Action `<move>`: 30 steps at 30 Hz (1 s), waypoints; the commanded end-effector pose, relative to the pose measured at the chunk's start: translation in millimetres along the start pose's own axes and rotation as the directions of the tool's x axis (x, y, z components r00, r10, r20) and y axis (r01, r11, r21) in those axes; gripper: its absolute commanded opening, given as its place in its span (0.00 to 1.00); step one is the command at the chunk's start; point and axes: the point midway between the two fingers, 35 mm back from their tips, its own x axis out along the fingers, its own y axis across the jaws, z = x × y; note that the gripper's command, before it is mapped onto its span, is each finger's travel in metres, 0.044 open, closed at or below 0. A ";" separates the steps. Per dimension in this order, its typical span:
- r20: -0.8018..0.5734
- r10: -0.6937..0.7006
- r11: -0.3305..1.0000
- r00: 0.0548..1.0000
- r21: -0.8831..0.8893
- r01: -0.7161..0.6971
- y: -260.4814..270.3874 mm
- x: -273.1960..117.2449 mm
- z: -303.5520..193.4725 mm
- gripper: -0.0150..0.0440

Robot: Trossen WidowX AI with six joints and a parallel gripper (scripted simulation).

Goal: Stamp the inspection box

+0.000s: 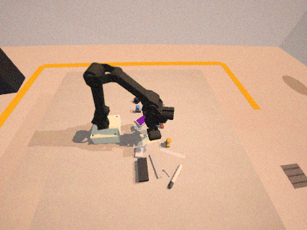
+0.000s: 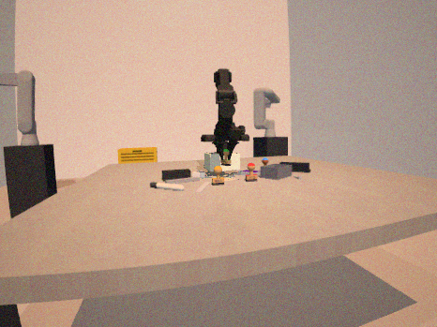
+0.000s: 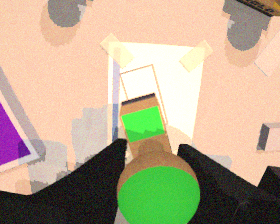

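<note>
The stamp with the green top (image 2: 226, 152) (image 3: 159, 195) is upright between the fingers of my gripper (image 2: 226, 156) (image 3: 151, 150), which is shut on it. In the exterior view it hangs above the bench. The white card (image 3: 185, 100) lies below it, its upper corners taped. The thin outline of the inspection box (image 3: 137, 69) is tilted on the card; the stamp hides its lower part, and the visible upper part looks white. The purple ink pad (image 1: 141, 120) (image 3: 10, 135) lies left of the card in the wrist view.
An orange-topped stamp (image 1: 168, 142) (image 2: 218, 175), a red-topped stamp (image 2: 251, 172) and a blue-topped stamp (image 1: 138, 108) (image 2: 265, 161) stand around. A dark block (image 1: 142, 169) (image 2: 176, 174), a marker (image 1: 175, 176) (image 2: 169, 186) and a grey box (image 2: 276, 171) are also on the bench.
</note>
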 end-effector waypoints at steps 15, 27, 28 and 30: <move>0.016 -0.007 1.000 1.000 0.001 0.007 15.3 -20.8 24.3 0.25; 0.020 -0.002 1.000 1.000 -0.003 0.002 73.9 -23.1 79.4 0.25; 0.021 -0.001 1.000 1.000 -0.003 0.002 79.7 -23.0 83.4 0.25; 0.021 0.000 1.000 1.000 -0.004 0.001 91.6 -22.8 91.0 0.25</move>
